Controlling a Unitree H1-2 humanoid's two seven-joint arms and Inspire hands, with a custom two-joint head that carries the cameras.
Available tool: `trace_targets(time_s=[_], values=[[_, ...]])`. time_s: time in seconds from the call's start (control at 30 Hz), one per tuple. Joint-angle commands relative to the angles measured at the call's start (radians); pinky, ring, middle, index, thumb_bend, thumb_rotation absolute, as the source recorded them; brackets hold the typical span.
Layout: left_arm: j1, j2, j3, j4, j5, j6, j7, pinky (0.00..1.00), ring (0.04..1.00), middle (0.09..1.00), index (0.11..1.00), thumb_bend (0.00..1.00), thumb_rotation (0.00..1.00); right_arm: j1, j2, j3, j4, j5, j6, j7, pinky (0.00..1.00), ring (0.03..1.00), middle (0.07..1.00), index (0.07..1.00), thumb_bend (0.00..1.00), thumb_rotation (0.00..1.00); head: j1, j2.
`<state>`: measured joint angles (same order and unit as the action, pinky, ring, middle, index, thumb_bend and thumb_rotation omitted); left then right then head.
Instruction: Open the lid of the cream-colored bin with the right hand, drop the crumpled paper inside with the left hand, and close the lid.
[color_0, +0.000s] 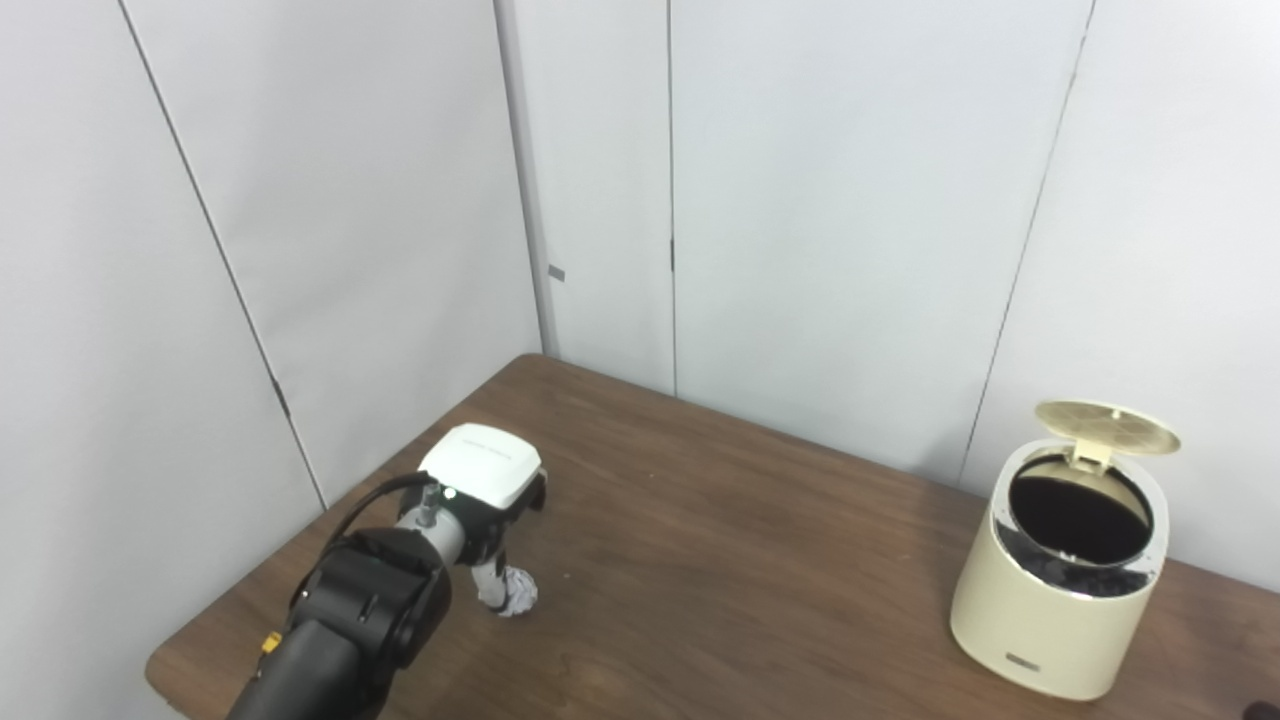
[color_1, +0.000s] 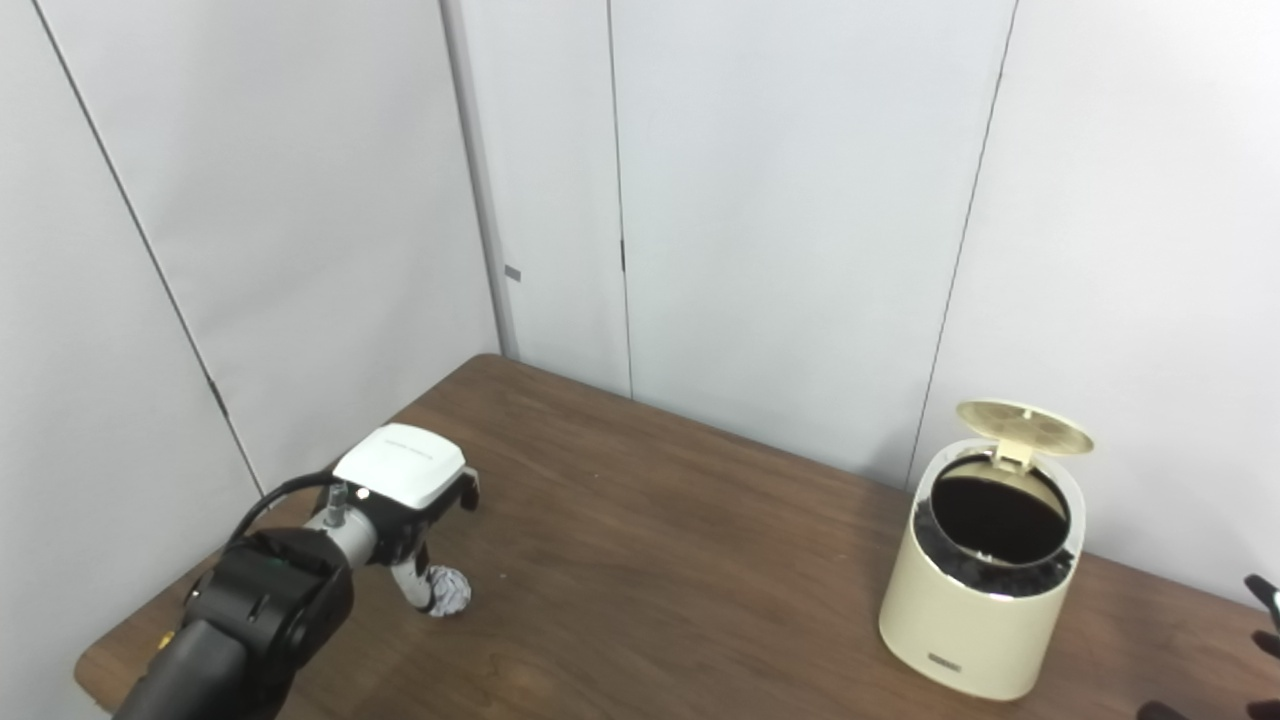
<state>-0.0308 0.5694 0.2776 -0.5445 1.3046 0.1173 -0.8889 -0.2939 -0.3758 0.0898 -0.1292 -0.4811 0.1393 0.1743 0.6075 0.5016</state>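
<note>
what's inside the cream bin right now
The bin has its lid up. Inside, only a dark liner and a black hollow show; the bottom is hidden. The crumpled paper is at the left hand, on the table.

Showing a left hand (color_0: 485, 480) with glossy white back cover, dark fingers (color_1: 412, 583); wearing a silver wrist collar, black bulky forearm, looping black cable, small yellow mark; right hand (color_1: 1262, 610) showing only dark fingertips
</note>
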Motion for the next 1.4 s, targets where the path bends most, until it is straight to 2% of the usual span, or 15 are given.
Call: trace_targets(time_s=[0.0,0.13,0.27,0.43,0.67,0.83,1.13,1.17,1.2,1.23,1.3,1.37], values=[[-0.006,0.037,0.011,0.008,0.002,-0.003,0.066,0.74,0.722,0.699,0.696,0.87,0.04,-0.042,-0.02,-0.008,-0.038,-0.001,-0.032,-0.013,0.67,0.926,1.0,0.993,0.79,0.77,-0.003,0.002],[0.013,0.044,0.003,0.062,-0.002,-0.004,0.114,0.68,0.695,0.678,0.69,0.86,0.04,-0.043,-0.019,-0.012,-0.038,0.008,-0.029,-0.008,0.67,0.923,1.0,0.987,0.8,0.77,-0.003,0.007],[0.021,0.039,-0.011,0.076,0.011,0.0,0.128,0.63,0.642,0.642,0.68,0.86,0.06,-0.042,-0.021,-0.011,-0.05,0.002,-0.018,-0.001,0.68,0.937,1.0,0.988,0.79,0.76,-0.003,0.009],[0.028,0.033,-0.022,0.089,0.017,0.013,0.14,0.69,0.699,0.644,0.682,0.86,0.07,-0.042,-0.022,-0.011,-0.054,-0.002,-0.017,0.003,0.67,0.936,1.0,0.993,0.79,0.78,-0.005,0.012],[0.037,0.031,-0.04,0.119,0.018,0.023,0.153,0.64,0.662,0.618,0.681,0.84,0.08,-0.039,-0.021,-0.014,-0.057,0.005,-0.019,0.004,0.65,0.92,1.0,0.993,0.79,0.77,-0.005,0.018],[0.039,0.032,-0.046,0.136,-0.015,0.037,0.161,0.66,0.685,0.639,0.681,0.84,0.08,-0.037,-0.02,-0.015,-0.061,0.004,-0.008,0.007,0.66,0.918,1.0,0.993,0.8,0.77,-0.006,0.021],[0.045,0.036,-0.06,0.185,-0.06,0.055,0.198,0.65,0.668,0.605,0.661,0.83,0.04,-0.033,-0.02,-0.018,-0.073,0.004,0.001,0.011,0.64,0.894,1.0,0.995,0.81,0.78,-0.01,0.025],[0.047,0.037,-0.066,0.197,-0.063,0.052,0.216,0.63,0.639,0.532,0.584,0.68,0.02,-0.032,-0.02,-0.018,-0.078,0.004,0.007,0.014,0.64,0.889,1.0,0.996,0.82,0.79,-0.01,0.025],[0.049,0.038,-0.071,0.21,-0.069,0.047,0.242,0.63,0.634,0.517,0.57,0.65,0.01,-0.032,-0.021,-0.019,-0.083,0.003,0.013,0.017,0.64,0.889,1.0,0.996,0.82,0.79,-0.011,0.025],[0.051,0.038,-0.076,0.218,-0.075,0.042,0.266,0.58,0.576,0.501,0.531,0.59,0.01,-0.031,-0.021,-0.019,-0.086,0.002,0.017,0.019,0.64,0.889,1.0,0.996,0.82,0.79,-0.011,0.025],[0.053,0.043,-0.086,0.236,-0.087,0.039,0.297,0.47,0.458,0.482,0.499,0.54,0.0,-0.031,-0.021,-0.02,-0.084,0.004,0.015,0.018,0.65,0.891,1.0,0.995,0.83,0.79,-0.011,0.025],[0.054,0.048,-0.095,0.234,-0.096,0.044,0.303,0.41,0.393,0.476,0.49,0.53,0.0,-0.03,-0.022,-0.021,-0.079,0.006,0.01,0.016,0.65,0.895,1.0,0.998,0.83,0.8,-0.011,0.025]])
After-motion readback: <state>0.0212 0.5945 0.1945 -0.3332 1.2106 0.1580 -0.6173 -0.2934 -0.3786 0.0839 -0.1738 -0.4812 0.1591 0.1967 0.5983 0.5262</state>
